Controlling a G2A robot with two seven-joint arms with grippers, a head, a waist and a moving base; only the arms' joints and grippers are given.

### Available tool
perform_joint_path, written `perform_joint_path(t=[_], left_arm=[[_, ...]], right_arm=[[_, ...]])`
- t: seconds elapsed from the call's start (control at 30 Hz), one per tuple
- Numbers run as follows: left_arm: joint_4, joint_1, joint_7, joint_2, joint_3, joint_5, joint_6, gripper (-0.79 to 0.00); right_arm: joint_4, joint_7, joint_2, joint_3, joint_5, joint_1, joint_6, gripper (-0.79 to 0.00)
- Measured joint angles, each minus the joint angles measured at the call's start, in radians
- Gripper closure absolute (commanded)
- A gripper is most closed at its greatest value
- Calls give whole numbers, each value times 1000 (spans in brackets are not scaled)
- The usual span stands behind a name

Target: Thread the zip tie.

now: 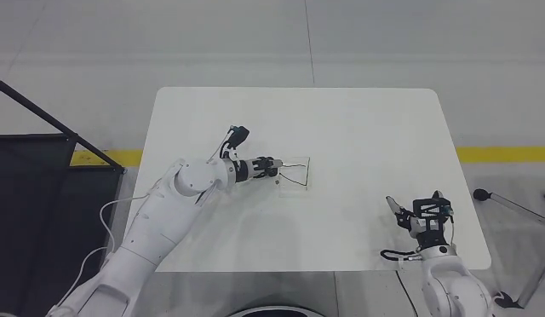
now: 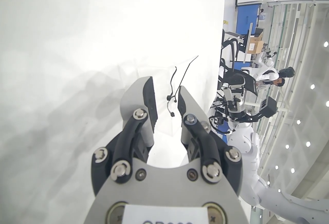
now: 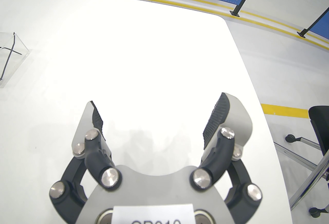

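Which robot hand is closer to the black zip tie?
Left. The left gripper sits right at the zip tie, which lies just past its open jaws near the middle of the table. The right gripper, also open, is far off at a near corner.

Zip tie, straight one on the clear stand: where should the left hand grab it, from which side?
Probably the head end of the straight zip tie, approached from the open left hand's side: that end points at it, the tail leaning away up the clear stand.
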Motion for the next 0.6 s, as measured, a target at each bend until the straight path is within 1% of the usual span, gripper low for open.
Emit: perform_joint_path(t=[0.07, 0.13, 0.47, 0.57, 0.6], left_arm=[[3, -1, 0, -1, 1, -3, -2, -222], [5, -2, 1, -2, 1, -3, -4, -203], [18, -9, 4, -5, 5, -3, -11, -169], [22, -10, 3, -7, 6, -8, -14, -142], [22, -11, 2, -7, 6, -9, -16, -105]], right_arm=[[0, 0, 0, 0, 0, 0, 0, -785], [0, 0, 0, 0, 0, 0, 0, -785], [0, 0, 0, 0, 0, 0, 0, -785], [0, 0, 0, 0, 0, 0, 0, -785], [0, 0, 0, 0, 0, 0, 0, -785]])
